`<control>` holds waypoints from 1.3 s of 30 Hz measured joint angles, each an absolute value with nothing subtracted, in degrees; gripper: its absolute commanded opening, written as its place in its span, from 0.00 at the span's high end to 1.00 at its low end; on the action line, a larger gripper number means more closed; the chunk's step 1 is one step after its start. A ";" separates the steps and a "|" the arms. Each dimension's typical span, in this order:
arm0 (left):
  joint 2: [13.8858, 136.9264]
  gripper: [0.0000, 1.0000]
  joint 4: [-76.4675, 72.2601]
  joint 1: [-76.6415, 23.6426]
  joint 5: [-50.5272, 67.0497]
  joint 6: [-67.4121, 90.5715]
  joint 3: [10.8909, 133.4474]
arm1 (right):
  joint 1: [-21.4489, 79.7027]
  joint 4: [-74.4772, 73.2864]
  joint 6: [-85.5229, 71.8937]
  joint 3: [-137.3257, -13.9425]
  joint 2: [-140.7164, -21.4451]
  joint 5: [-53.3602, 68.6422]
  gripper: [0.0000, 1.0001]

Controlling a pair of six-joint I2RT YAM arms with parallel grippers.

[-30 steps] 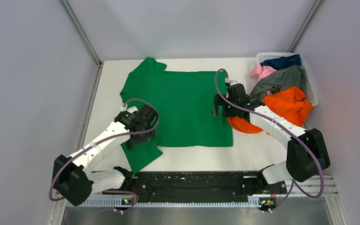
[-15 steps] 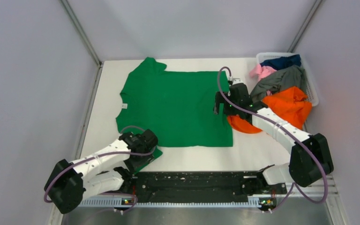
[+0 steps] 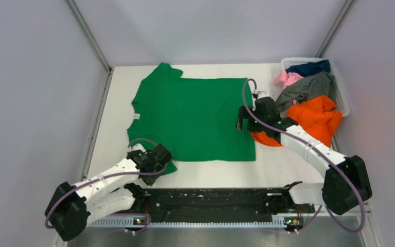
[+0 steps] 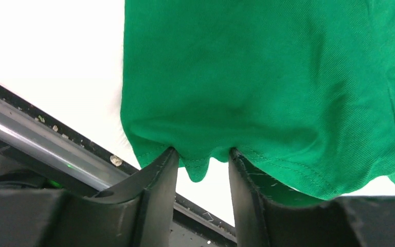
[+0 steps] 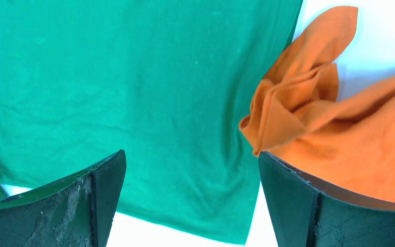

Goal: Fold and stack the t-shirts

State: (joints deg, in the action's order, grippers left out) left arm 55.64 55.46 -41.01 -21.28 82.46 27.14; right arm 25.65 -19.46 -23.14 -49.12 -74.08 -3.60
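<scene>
A bright green t-shirt (image 3: pixel 195 116) lies spread flat on the white table. My left gripper (image 3: pixel 157 170) is down at its near-left sleeve. In the left wrist view the jaws (image 4: pixel 201 154) stand narrowly apart with the sleeve hem (image 4: pixel 262 77) bunched at the fingertips. My right gripper (image 3: pixel 243 123) hovers wide open over the shirt's right edge (image 5: pixel 133 77); its view shows it empty (image 5: pixel 191 154). An orange t-shirt (image 3: pixel 313 116) lies crumpled beside that edge and shows by the right finger (image 5: pixel 329 118). Grey (image 3: pixel 308 87), navy (image 3: pixel 311 67) and pink (image 3: pixel 287 78) shirts lie in the basket.
A white plastic basket (image 3: pixel 345 103) stands at the back right corner, the orange shirt spilling out of it. A black rail (image 3: pixel 211 198) runs along the table's near edge, close behind my left gripper (image 4: pixel 41 149). Grey walls close in both sides.
My left gripper has moved toward the near edge, from the shirt's left side down onto the sleeve tip. My right gripper has shifted slightly right and nearer along the shirt's right edge.
</scene>
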 measured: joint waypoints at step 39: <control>44.49 1.00 52.56 -40.97 -27.94 77.76 28.69 | 33.95 -19.77 -34.94 -28.53 -67.40 -6.28 1.00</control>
